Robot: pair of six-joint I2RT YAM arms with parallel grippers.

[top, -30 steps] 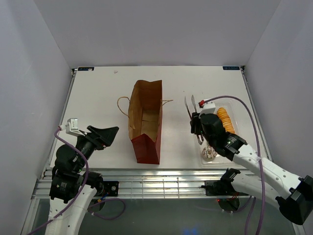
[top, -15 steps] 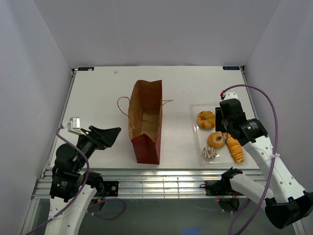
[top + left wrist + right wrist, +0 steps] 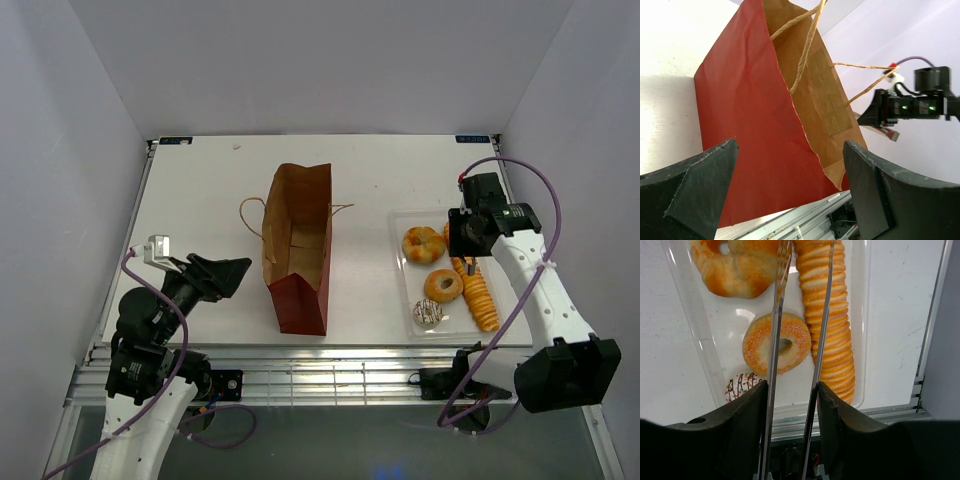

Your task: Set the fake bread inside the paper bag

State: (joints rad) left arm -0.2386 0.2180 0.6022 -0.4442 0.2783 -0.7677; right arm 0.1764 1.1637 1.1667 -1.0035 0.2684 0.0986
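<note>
Now: by my reading you are at the pick-up step, with no piece in the bag yet.
Right claw (image 3: 790,407): narrowed on the slim silver metal tongs (image 3: 776,340), whose arms reach out over the bread.
Left claw (image 3: 790,145): spread wide and holding nothing, just beside the bag's red-brown face.
Fake bread: all four pieces lie in the clear plastic tray (image 3: 730,320) at 3 o'clock on the white bench (image 3: 200,190).
Pieces: long ridged golden-orange loaf (image 3: 832,325), round sugared ring bun (image 3: 797,342), larger golden bun (image 3: 735,270) and small whitish brown-streaked pastry (image 3: 742,387).
Paper bag: the tall brown kraft paper bag (image 3: 300,230) sits mid-bench, well apart from the tray at its 9 o'clock. Its red-brown end points to 6 o'clock.
Tong position: one arm crosses the ring bun and the other runs along the loaf's edge.
Risk, double grab: squeeze here and you may pinch the bun against the loaf, or push both aside.
Risk, slip: thin smooth arms on a rounded toy could let it drop on the carry toward 9 o'clock.
Risk, tray: it looks light, so a snagged piece could drag it.
Risk, bag: nothing holds it, so a nudge from the tongs or bread could shift it or fold its mouth.
Risk, tongs: they could twist in the claw under side load.
Writing: none readable. The two small blue tags (image 3: 472,139) at the bench's far corners are too small to read.
</note>
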